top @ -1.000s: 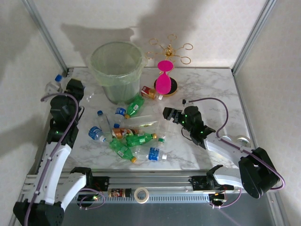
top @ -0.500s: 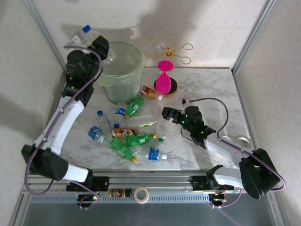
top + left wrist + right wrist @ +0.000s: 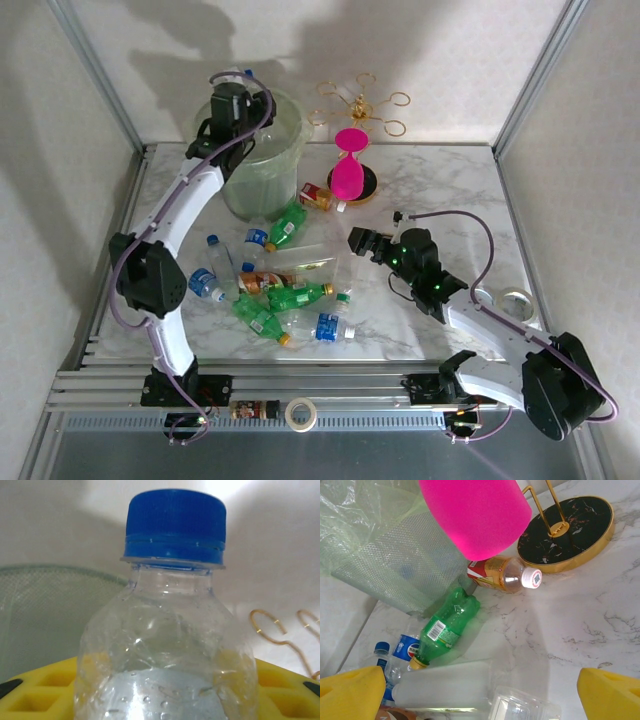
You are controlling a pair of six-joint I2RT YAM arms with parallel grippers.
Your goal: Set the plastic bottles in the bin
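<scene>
the step in hand looked like the drop. the left gripper (image 3: 236, 98) hung above the far side of the bin (image 3: 290, 150), clamped on a clear bottle (image 3: 160, 645) with a blue cap (image 3: 174, 525). in the left wrist view the yellow fingers (image 3: 30, 700) pressed on the bottle's body from either side. the bin's meshy green rim showed behind it to the left and the curls of the gold wire stand (image 3: 270, 627) to the right. from overhead i could not tell whether the bottle hung wholly inside the rim or just over its edge.

the right gripper (image 3: 358, 241) sat low over the table (image 3: 450, 190) near the middle, jaws wide apart with nothing between them. its wrist camera faced a green bottle (image 3: 447, 622) lying beside the bin, a red-labelled bottle (image 3: 502, 575) by the stand's black base (image 3: 570, 530), and a pale bottle (image 3: 445, 682) nearest its fingers. the other bottles (image 3: 270, 290) lay in a loose heap on the marble, well apart from the held one. the arm hid part of the bin's inside, so i could not tell what lay in it.

the next move, as i judged it, called for the left jaws to part only once the bottle was squarely over the opening. that way it would fall inside rather than bounce off the rim. most of the task lay ahead.
</scene>
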